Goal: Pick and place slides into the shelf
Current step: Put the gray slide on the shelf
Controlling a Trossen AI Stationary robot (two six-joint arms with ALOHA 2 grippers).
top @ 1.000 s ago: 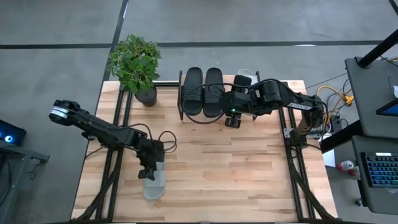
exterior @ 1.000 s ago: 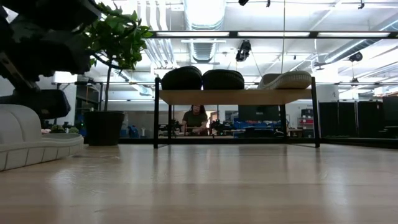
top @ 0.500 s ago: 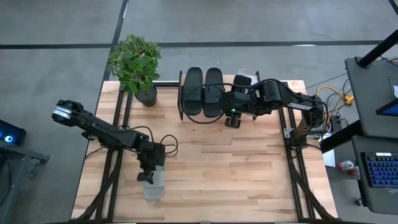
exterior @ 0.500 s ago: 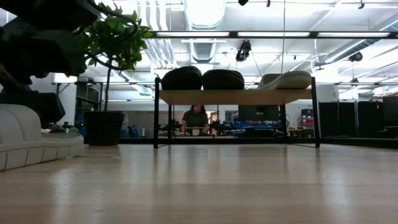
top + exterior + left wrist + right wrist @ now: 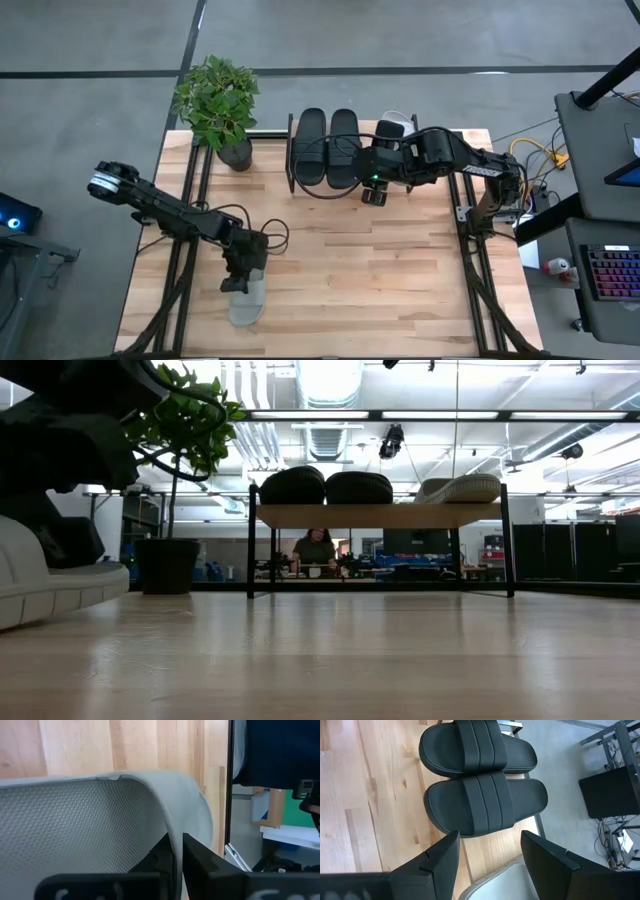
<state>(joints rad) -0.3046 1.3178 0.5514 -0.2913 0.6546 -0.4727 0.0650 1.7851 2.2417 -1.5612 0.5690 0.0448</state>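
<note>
A pale grey-white slide [image 5: 246, 303] lies sole-down on the wooden table near its front left, also seen in the low view [image 5: 45, 585]. My left gripper [image 5: 238, 280] is shut on its strap. Two black slides [image 5: 312, 147] [image 5: 343, 147] and another pale slide [image 5: 460, 488] rest on the shelf [image 5: 380, 515] at the table's far side. My right gripper [image 5: 490, 865] hangs open above the shelf, over the gap between the black slides [image 5: 485, 802] and that pale slide [image 5: 500, 880], touching nothing. My left gripper pinches the pale slide's wide strap at its edge [image 5: 176, 837] between the two fingers [image 5: 162, 857], one on each face of the strap. The fingers slant down from the table's far side. The slide's sole [image 5: 60, 600] stays on the table.
A potted plant [image 5: 218, 105] stands at the table's far left corner beside the shelf. Bare wood [image 5: 380, 270] spreads between the held slide and the shelf. A person [image 5: 315, 550] sits in the room far behind the shelf.
My left gripper has sunk a little onto the pale slide and shut on its strap. The slide stays on the table. My right arm has kept still.
</note>
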